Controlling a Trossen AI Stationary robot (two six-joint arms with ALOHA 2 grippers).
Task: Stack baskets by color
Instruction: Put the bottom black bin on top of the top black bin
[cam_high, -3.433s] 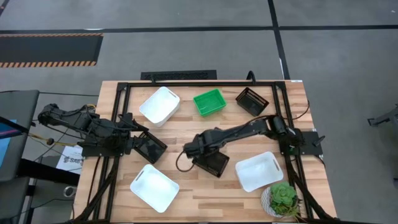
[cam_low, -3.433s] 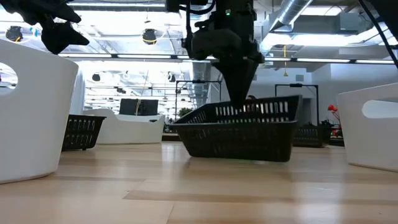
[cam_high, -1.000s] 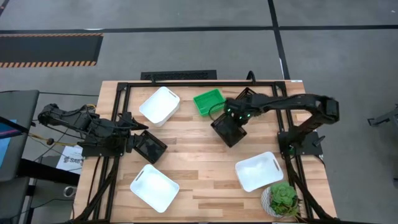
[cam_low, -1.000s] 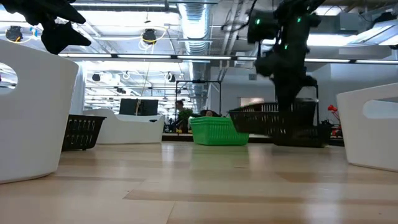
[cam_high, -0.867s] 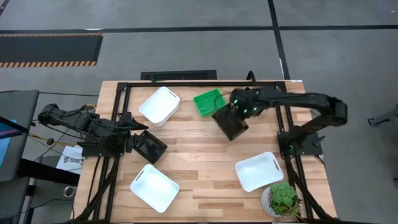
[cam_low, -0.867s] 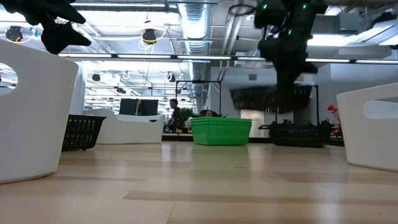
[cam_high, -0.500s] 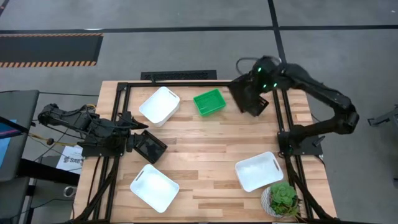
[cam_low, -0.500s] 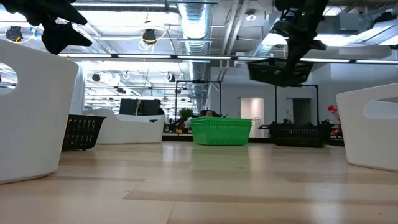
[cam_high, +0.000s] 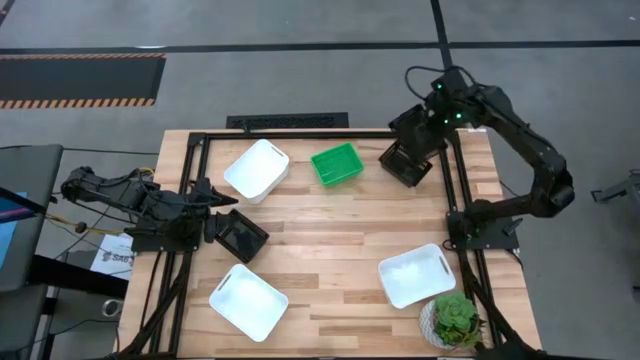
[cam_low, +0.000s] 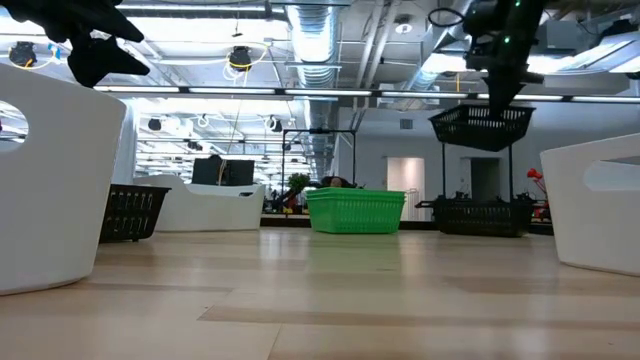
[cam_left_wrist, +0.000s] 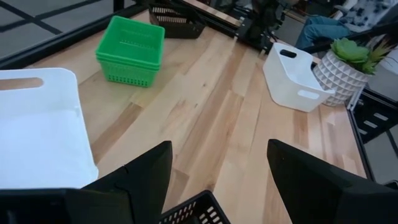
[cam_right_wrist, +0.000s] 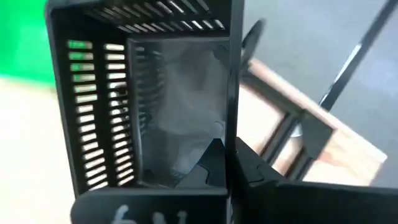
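Note:
My right gripper is over the table's far right corner, shut on a black slotted basket that hangs in the air. Below it a second black basket stands on its base. A green basket and a white basket stand along the far edge. Two more white baskets sit near the front. My left gripper waits open at the left, with a third black basket just ahead of its fingers. My right gripper pinches one wall of the black basket at its rim, with one finger inside the basket and the other outside. The fingers slant down from above. The basket hangs below them, about level, opening up, clear of the table.
A potted plant in a white pot stands at the near right corner. A black metal frame runs around the table's edges. Bare wood lies in the middle between the baskets.
My right gripper has swung from the middle of the table toward the table's far right corner, rising and turning as it went. The black basket has gone with it, lifted well clear of the table, and now hangs over the other black basket.

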